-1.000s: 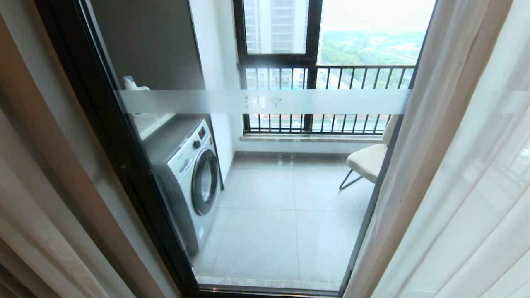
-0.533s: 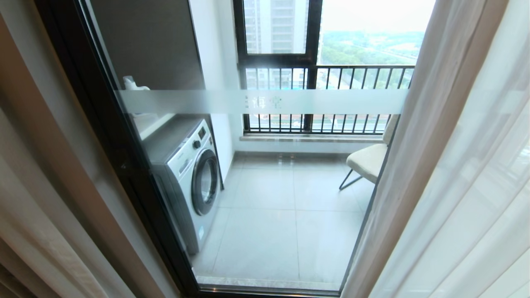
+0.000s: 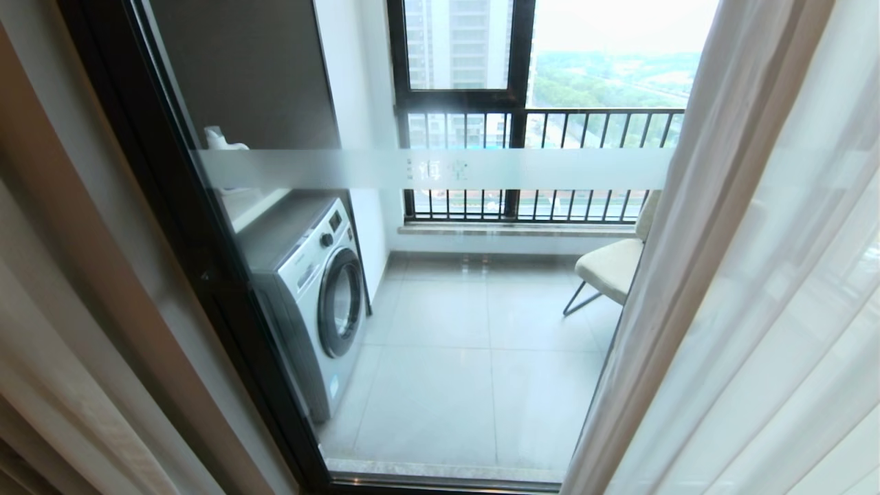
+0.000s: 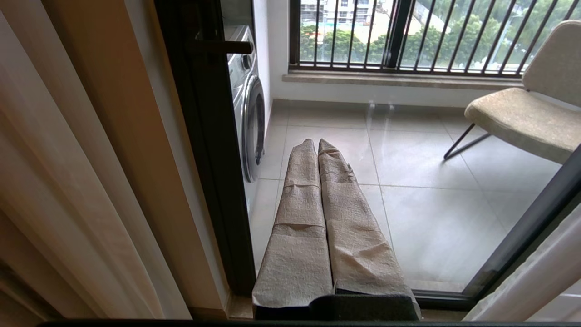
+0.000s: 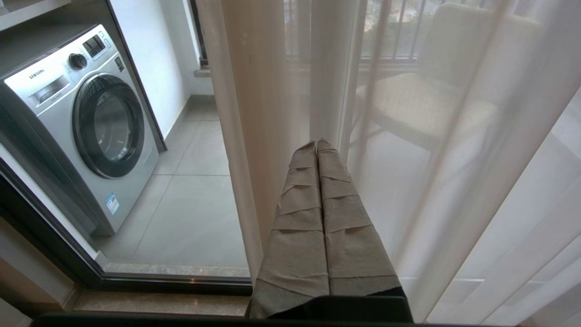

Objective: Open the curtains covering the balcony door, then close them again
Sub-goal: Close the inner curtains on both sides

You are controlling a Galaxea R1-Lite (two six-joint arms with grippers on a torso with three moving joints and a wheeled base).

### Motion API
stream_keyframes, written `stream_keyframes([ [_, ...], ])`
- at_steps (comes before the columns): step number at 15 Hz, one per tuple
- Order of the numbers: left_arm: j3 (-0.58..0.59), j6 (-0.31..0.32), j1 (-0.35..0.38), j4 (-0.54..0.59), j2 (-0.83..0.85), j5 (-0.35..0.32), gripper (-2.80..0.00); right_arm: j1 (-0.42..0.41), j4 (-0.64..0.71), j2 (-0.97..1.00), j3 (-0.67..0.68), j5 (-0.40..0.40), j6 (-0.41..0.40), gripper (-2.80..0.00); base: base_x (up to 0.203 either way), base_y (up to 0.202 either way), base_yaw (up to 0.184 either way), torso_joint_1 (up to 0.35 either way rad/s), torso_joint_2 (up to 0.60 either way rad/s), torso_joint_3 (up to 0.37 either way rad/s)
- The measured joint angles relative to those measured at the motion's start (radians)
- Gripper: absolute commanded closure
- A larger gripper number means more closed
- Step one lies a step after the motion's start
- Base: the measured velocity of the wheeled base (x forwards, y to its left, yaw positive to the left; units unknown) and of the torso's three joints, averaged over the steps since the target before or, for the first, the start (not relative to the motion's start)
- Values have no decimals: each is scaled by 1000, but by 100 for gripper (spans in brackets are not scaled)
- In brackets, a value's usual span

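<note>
The curtains hang parted. A cream-beige panel (image 3: 82, 275) hangs at the left, and a beige-edged panel (image 3: 715, 206) with a white sheer layer (image 3: 811, 309) hangs at the right. Between them the balcony door (image 3: 447, 357) shows its glass, black frame (image 3: 172, 172) and frosted band (image 3: 440, 169). Neither gripper is in the head view. In the left wrist view my left gripper (image 4: 317, 141) is shut and empty, pointing at the glass beside the door frame (image 4: 204, 159) and black handle (image 4: 222, 47). In the right wrist view my right gripper (image 5: 316, 143) is shut and empty, close in front of the right curtain's folds (image 5: 245, 113).
Behind the glass a washing machine (image 3: 316, 289) stands at the left of the tiled balcony and a beige chair (image 3: 608, 268) at the right. A black-framed window with railing bars (image 3: 550, 137) closes the far side. The door's sill (image 5: 159, 302) runs along the floor.
The right curtain's edge has drifted slightly to the left over the glass, hiding a little more of the chair. The rest holds still.
</note>
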Motion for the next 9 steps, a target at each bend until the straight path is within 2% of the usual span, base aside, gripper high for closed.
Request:
stream_keyframes([
  [9, 0, 1, -1, 0, 0, 2, 0, 0, 0, 0, 0, 0, -17, 0, 0, 0, 0, 0, 0, 0],
])
